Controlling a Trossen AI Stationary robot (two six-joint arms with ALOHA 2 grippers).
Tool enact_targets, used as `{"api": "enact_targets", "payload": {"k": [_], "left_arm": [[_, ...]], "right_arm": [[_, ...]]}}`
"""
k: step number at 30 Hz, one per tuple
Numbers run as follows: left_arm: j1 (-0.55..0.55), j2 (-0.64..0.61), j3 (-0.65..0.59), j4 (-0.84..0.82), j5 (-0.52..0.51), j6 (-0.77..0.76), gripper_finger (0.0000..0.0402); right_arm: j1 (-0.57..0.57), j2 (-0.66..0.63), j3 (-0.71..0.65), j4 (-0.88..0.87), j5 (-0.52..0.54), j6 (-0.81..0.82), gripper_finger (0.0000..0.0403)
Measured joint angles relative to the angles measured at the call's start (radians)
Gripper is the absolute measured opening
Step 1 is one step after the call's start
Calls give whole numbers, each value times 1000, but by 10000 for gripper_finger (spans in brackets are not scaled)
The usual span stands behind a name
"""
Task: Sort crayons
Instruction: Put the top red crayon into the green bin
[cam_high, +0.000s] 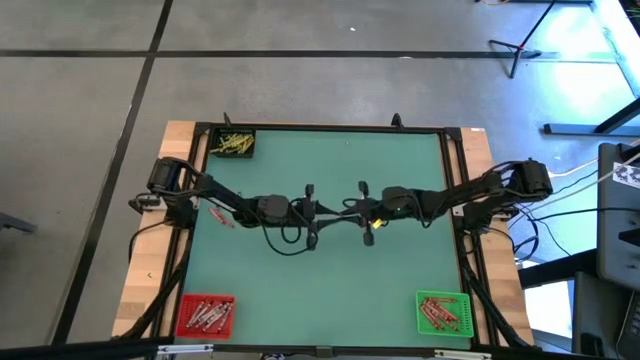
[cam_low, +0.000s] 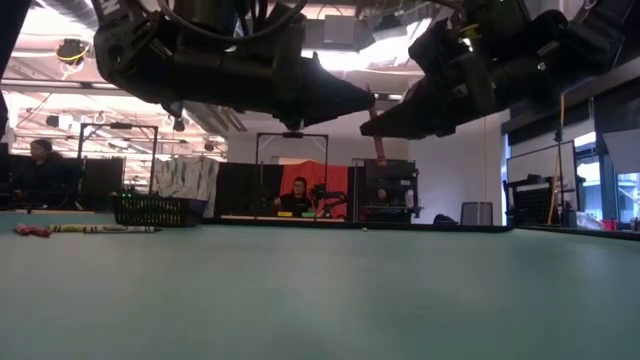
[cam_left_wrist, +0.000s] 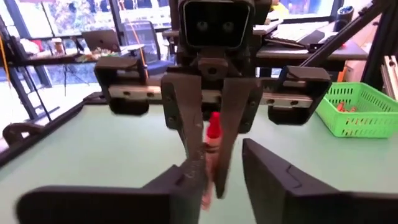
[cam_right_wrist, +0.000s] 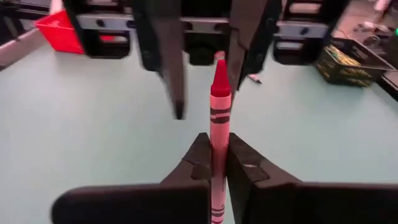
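Observation:
My right gripper (cam_high: 362, 212) is over the middle of the green table (cam_high: 330, 290), shut on a red crayon (cam_right_wrist: 216, 118). My left gripper (cam_high: 312, 212) faces it from the left and is open. Its two fingers (cam_right_wrist: 173, 68) stand on either side of the crayon's pointed end (cam_right_wrist: 219, 73); whether they touch it I cannot tell. The crayon also shows in the left wrist view (cam_left_wrist: 213, 134), between the right gripper's fingers. Both grippers hang well above the table in the low view (cam_low: 375, 110). My right gripper pinches the crayon's wrapped body (cam_right_wrist: 216, 134) between its two fingertips. The fingers come level from the table's right and lie across the crayon. The red tip sticks up above the fingertips. The crayon is lifted clear of the table.
A black bin (cam_high: 232, 145) with yellow crayons stands at the far left corner. A red bin (cam_high: 205, 315) with crayons is near left, and a green bin (cam_high: 443, 312) with crayons near right. Loose crayons (cam_high: 220, 216) lie on the table's left side, also in the low view (cam_low: 95, 228).

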Motion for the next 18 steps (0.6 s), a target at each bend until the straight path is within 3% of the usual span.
{"api": "enact_targets", "payload": {"k": [4,10,18], "left_arm": [[-17,0,0,-37,-2,-4,114],[-33,0,0,-53,-19,-4,119],[-35,0,0,-85,-60,-52,119]], "right_arm": [[50,-56,31,-239,97,32,28],[197,-173,143,-661,225,121,12],[430,-273,318,-1116,216,446,23]]}}
